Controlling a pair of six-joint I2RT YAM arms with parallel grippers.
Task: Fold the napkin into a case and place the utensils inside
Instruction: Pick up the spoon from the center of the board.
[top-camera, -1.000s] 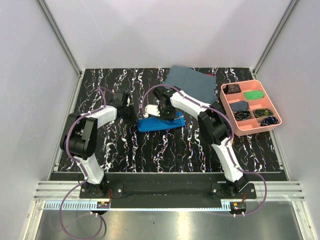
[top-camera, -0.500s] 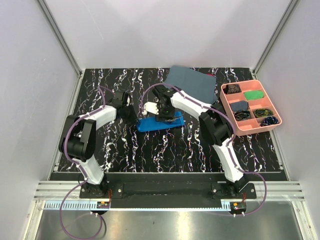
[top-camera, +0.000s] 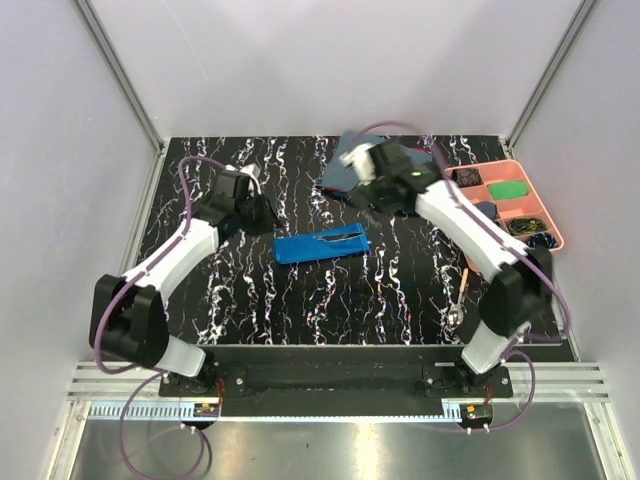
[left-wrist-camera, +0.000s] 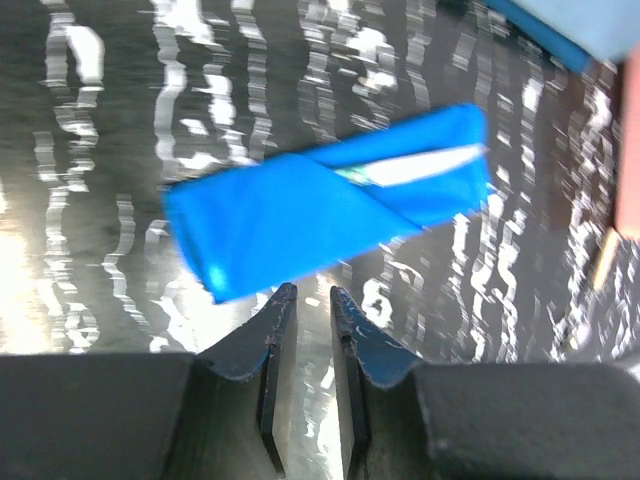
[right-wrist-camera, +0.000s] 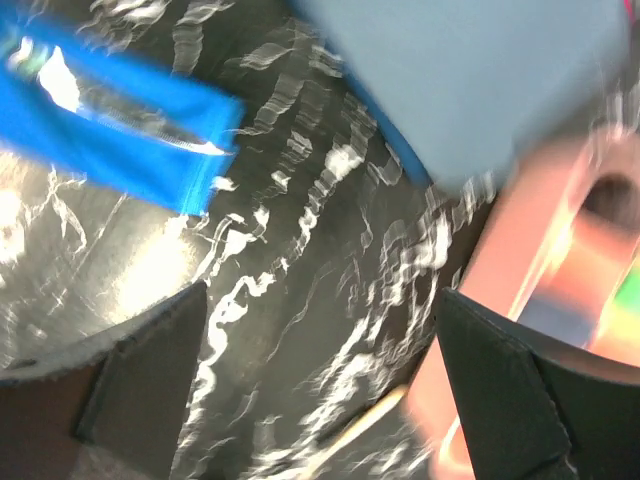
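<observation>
Table (top-camera: 300, 300): black, white-veined, boxed by pale walls (top-camera: 300, 70) on three sides, metal rail along the near edge. The widest bare stretch is the near half, between the case and the arm bases.

The case (left-wrist-camera: 330, 200): napkin folded into a narrow blue pouch, lying flat mid-table, slightly slanted. The utensils (left-wrist-camera: 420, 168) sit inside, silvery metal and a bit of green showing at the slit.

Left tool (left-wrist-camera: 312, 295): just off the case's left end, clear of it, fingers a narrow gap apart, nothing between.

Right tool (right-wrist-camera: 320, 300): above the far middle, over the grey-blue cloth (right-wrist-camera: 470, 70), fingers spread wide, empty. View blurred.

Around: the cloth lies at the back, beyond the case and apart from it. The pink tray (top-camera: 520, 256) sits by the right wall, compartments filled with small items. A loose thin piece (top-camera: 463, 285) lies near the right edge, kind unclear.
</observation>
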